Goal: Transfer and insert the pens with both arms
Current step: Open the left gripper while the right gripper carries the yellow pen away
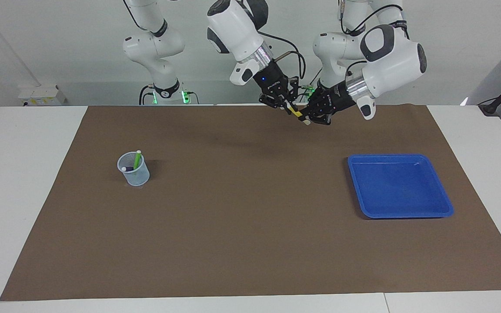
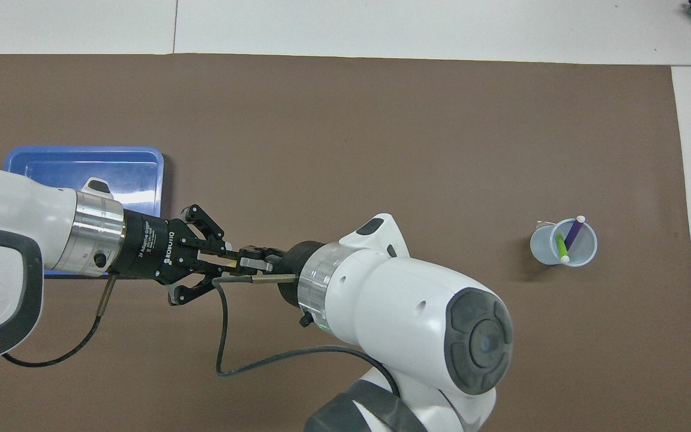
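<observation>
The yellow pen (image 1: pixel 295 112), a slim short marker with a pale whitish end, hangs in the air above the brown mat, well in from its edges, pinched at once by both hands: the left gripper (image 1: pixel 308 116) is clamped on its lower, pale-tipped part, and the right gripper (image 1: pixel 286 107) is closed on its upper end, the two black hands meeting nose to nose. In the overhead view the grippers' black fingers hide most of the pen, leaving only a thin sliver of yellow between the fingertips. The green pen (image 1: pixel 137 159) and the purple pen (image 2: pixel 574 231) stand tilted in a small translucent cup (image 1: pixel 134 174) toward the right arm's end of the table, their pale caps poking above its rim. A shallow blue tray (image 1: pixel 434 208) of glossy plastic with rounded corners lies toward the left arm's end. The mat is flat and matte, and nothing lies on it between cup and tray.
</observation>
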### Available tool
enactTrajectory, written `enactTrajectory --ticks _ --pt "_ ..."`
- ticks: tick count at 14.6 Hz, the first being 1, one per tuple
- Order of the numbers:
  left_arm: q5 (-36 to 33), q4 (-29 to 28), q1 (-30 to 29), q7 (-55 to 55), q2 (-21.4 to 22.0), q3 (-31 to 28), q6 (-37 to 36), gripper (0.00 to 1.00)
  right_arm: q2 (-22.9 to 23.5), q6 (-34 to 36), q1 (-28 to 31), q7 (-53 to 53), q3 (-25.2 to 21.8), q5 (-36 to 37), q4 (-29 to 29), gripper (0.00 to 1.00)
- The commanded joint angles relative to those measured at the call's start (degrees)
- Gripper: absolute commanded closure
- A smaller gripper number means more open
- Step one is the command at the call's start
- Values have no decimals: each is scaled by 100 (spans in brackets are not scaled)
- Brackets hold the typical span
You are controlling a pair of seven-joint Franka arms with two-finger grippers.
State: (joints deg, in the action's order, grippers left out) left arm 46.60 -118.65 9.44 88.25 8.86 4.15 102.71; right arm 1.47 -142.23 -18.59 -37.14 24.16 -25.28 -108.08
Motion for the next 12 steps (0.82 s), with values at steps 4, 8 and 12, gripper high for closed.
enactTrajectory --ticks 4,8,12 --pt "60 -132 93 -9 309 -45 -41 0 99 98 128 120 1 102 50 100" --pt "-368 -132 75 -158 309 -45 -6 0 2 861 346 671 -87 366 67 100" --pt "-1360 -141 -21 -1053 309 -46 -23 0 -165 1880 961 1918 -87 410 111 100"
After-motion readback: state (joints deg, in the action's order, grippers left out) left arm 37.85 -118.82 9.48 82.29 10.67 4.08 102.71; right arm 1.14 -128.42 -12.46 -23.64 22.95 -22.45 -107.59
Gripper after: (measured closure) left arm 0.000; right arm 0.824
